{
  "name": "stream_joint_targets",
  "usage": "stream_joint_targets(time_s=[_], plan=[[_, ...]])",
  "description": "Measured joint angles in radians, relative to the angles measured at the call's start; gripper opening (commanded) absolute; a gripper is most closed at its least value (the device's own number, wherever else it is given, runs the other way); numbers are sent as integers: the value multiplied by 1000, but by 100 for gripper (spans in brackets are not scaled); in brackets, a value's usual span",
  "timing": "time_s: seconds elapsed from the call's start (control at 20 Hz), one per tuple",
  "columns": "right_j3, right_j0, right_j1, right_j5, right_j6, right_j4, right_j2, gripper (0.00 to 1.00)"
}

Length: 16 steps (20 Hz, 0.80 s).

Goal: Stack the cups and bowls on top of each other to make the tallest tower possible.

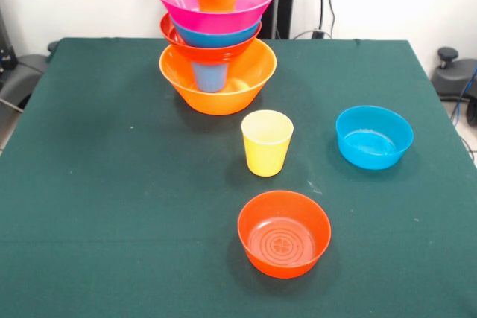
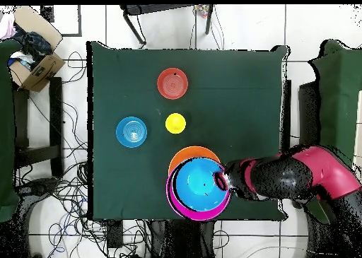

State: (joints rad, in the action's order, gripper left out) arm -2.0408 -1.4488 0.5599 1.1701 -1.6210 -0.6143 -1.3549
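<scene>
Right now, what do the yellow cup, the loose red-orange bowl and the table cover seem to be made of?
Yellow cup: probably thin plastic, smooth, slightly see-through at the rim. Red-orange bowl: glossy translucent plastic, by the look; moulded rings show through its bottom. Table cover: seemingly dark green cloth, matte, without shine.

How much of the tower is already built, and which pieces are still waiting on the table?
Done: the tower stands on the big orange bowl, with cups and bowls up to a blue bowl on top. In hand: the gripper is at that bowl's rim; its grip is unclear. Left: yellow cup, loose blue bowl, red-orange bowl.
</scene>
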Motion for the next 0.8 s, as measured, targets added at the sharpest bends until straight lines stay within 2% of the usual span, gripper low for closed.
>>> stream_joint_targets(time_s=[0.15,0.2,0.8], plan=[[0,0,0,0,0,0,0,0],[0,0,0,0,0,0,0,100],[0,0,0,0,0,1,0,100]])
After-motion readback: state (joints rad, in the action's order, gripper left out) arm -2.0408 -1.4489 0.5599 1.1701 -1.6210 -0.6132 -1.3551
